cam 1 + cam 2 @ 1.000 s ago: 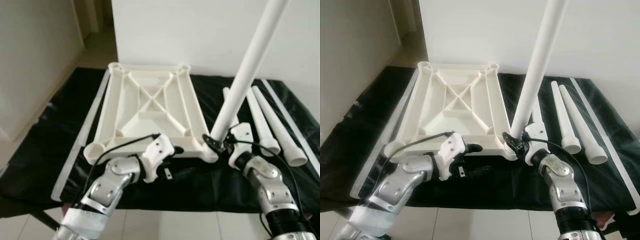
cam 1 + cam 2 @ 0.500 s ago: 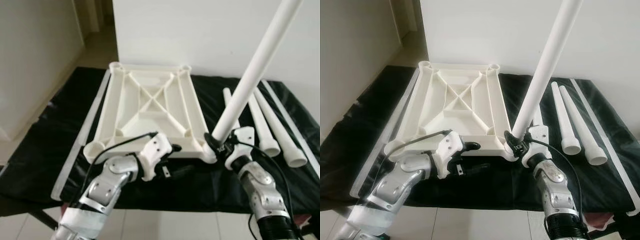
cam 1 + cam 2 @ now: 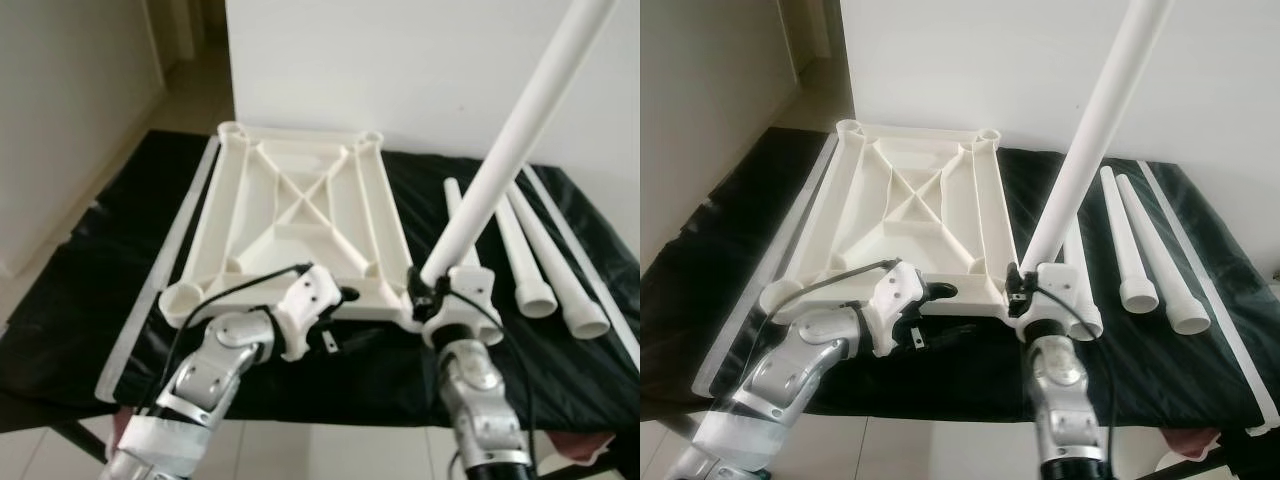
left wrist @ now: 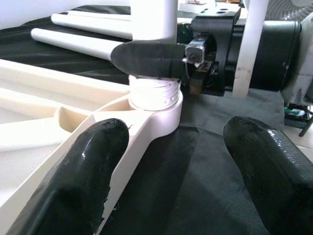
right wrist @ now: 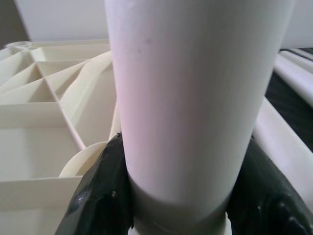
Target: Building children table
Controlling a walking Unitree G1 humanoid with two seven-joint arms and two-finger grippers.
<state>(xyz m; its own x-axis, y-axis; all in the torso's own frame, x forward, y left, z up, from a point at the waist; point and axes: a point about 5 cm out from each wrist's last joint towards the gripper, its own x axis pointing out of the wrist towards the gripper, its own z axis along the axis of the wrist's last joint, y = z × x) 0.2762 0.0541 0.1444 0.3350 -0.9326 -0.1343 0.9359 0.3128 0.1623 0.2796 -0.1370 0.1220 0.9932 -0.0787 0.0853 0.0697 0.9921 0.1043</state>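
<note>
Tabletop [image 3: 300, 215] lies upside down on the black sheet [image 3: 80, 290], its ribbed underside up, stretching away from both my grippers. My right gripper [image 3: 428, 290] sits at the near right corner socket [image 4: 155, 105] and is clamped on the leg [image 3: 510, 140], just above the leg's threaded end. That threaded end stands in the socket, and the leg rises from my fingers [image 5: 105, 191] tilted up and to the right. In the right wrist view the leg sits between my two black pads, touching both.

My left gripper [image 4: 176, 176] hovers at the tabletop's near edge, to the left of the right gripper, with its fingers [image 4: 85, 171] spread apart and holding nothing. One finger lies against the tabletop's rim; the other is over the sheet. Across that gap I see the socket and my right gripper's finger [image 4: 149, 58] on the leg.

Three spare legs [image 3: 1140, 250] lie on the sheet just right of my right gripper, pointing away. A white strip [image 3: 155, 290] lies left of the tabletop.
</note>
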